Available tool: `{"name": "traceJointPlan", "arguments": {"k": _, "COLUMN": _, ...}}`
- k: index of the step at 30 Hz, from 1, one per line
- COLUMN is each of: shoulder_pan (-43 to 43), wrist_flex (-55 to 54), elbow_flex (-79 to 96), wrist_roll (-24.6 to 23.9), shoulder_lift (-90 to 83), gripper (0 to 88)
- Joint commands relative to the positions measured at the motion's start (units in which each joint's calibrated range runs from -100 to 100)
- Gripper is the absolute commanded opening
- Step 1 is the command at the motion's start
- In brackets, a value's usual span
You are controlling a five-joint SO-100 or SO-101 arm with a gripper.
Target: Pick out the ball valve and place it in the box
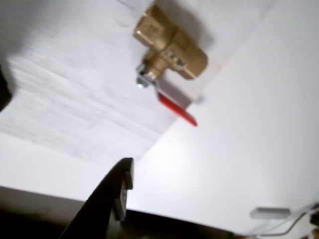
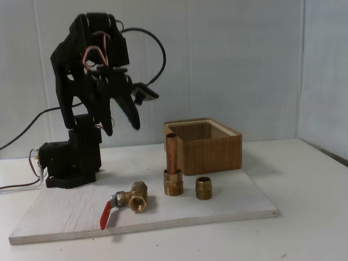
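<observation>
Your valve point(image 2: 132, 200) lies on the white board point(image 2: 65, 215), red handle point(image 2: 107, 216) forward, left of the pipe fitting point(image 2: 173, 168) and nipple point(image 2: 203, 188). The box point(image 2: 209, 147) sits behind. Your pincer point(image 2: 120, 126) hangs above, seemingly apart, empty.

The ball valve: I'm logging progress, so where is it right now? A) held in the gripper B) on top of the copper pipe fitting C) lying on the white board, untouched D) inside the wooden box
C: in the fixed view the ball valve lies on the white board, with the gripper raised above it and the box behind.
</observation>
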Motion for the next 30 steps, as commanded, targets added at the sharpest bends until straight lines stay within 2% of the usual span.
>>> {"name": "traceJointPlan", "arguments": {"k": 1, "shoulder_pan": 0.8, "wrist_flex": 0.4, "elbow_flex": 3.3, "wrist_roll": 0.3, "shoulder_lift": -0.1, "gripper": 41.3}}
{"name": "traceJointPlan", "arguments": {"k": 10, "shoulder_pan": 0.3, "wrist_flex": 0.3, "elbow_flex": 7.8, "wrist_roll": 0.3, "shoulder_lift": 0.7, "gripper": 39.5}}
{"name": "traceJointPlan", "arguments": {"k": 13, "shoulder_pan": 0.2, "wrist_flex": 0.3, "elbow_flex": 7.3, "wrist_roll": 0.3, "shoulder_lift": 0.7, "gripper": 29.3}}
{"name": "traceJointPlan", "arguments": {"k": 18, "shoulder_pan": -2.3, "wrist_flex": 0.5, "elbow_flex": 8.4, "wrist_roll": 1.4, "shoulder_lift": 0.7, "gripper": 3.0}}
{"name": "traceJointPlan", "arguments": {"k": 19, "shoulder_pan": -2.7, "wrist_flex": 0.5, "elbow_flex": 9.1, "wrist_roll": 1.6, "shoulder_lift": 0.7, "gripper": 0.0}}
{"name": "traceJointPlan", "arguments": {"k": 21, "shoulder_pan": -3.4, "wrist_flex": 0.5, "elbow_flex": 10.3, "wrist_roll": 1.5, "shoulder_lift": 0.7, "gripper": 2.1}}
{"name": "traceJointPlan", "arguments": {"k": 30, "shoulder_pan": -3.6, "wrist_flex": 0.0, "elbow_flex": 10.3, "wrist_roll": 1.7, "shoulder_lift": 0.7, "gripper": 0.7}}
